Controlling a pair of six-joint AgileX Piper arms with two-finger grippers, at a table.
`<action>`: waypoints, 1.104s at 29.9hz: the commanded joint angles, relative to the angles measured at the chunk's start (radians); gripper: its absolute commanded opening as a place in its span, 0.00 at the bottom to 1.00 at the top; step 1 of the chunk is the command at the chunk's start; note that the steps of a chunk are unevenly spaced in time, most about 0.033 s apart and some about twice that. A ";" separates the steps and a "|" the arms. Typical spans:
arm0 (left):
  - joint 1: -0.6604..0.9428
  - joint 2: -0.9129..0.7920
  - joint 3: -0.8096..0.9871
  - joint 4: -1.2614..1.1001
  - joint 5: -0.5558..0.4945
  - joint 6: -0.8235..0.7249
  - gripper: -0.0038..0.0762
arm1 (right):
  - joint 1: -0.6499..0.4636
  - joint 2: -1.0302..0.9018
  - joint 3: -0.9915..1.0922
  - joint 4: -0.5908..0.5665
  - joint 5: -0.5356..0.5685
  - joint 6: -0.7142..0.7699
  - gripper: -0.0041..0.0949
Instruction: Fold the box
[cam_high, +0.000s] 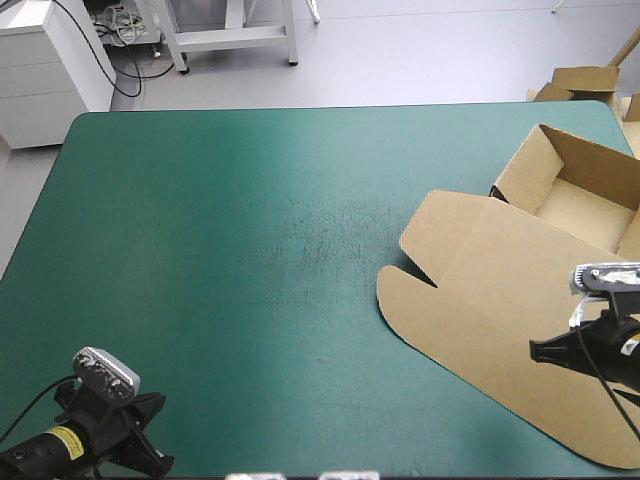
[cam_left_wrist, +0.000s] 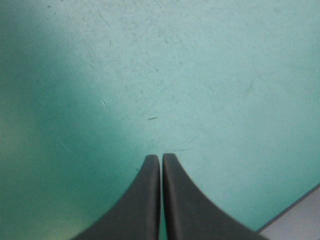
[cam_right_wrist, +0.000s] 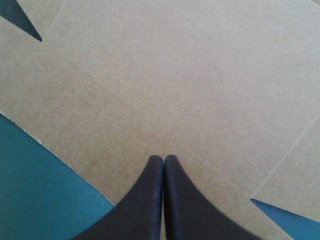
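The brown box (cam_high: 480, 290) lies at the table's right side as an open tray (cam_high: 575, 195) with raised walls, its lid flat toward the table's middle. My right gripper (cam_high: 537, 350) hovers over the lid near the front right. In the right wrist view its black fingers (cam_right_wrist: 163, 159) are shut with nothing in them, and brown board (cam_right_wrist: 175, 85) fills the space under and ahead of them. My left gripper (cam_high: 150, 440) is at the front left corner, far from the box. It is shut (cam_left_wrist: 161, 157) over the bare teal-green cover (cam_left_wrist: 190, 75).
More brown board (cam_high: 585, 82) lies beyond the table's far right corner. The table's front edge (cam_left_wrist: 300, 220) shows close beside the left gripper. Bare teal-green cover (cam_high: 250, 250) spans the left and middle of the table.
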 joint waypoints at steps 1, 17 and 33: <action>-0.004 0.002 -0.023 -0.016 -0.051 -0.001 0.04 | 0.014 -0.061 0.052 0.004 -0.093 -0.035 0.03; -0.004 0.002 -0.023 -0.016 -0.048 0.002 0.04 | 0.014 -0.341 0.354 0.051 -0.215 -0.064 0.03; -0.004 0.002 -0.023 -0.017 -0.048 0.002 0.04 | 0.045 -0.707 0.378 0.035 -0.205 -0.027 0.03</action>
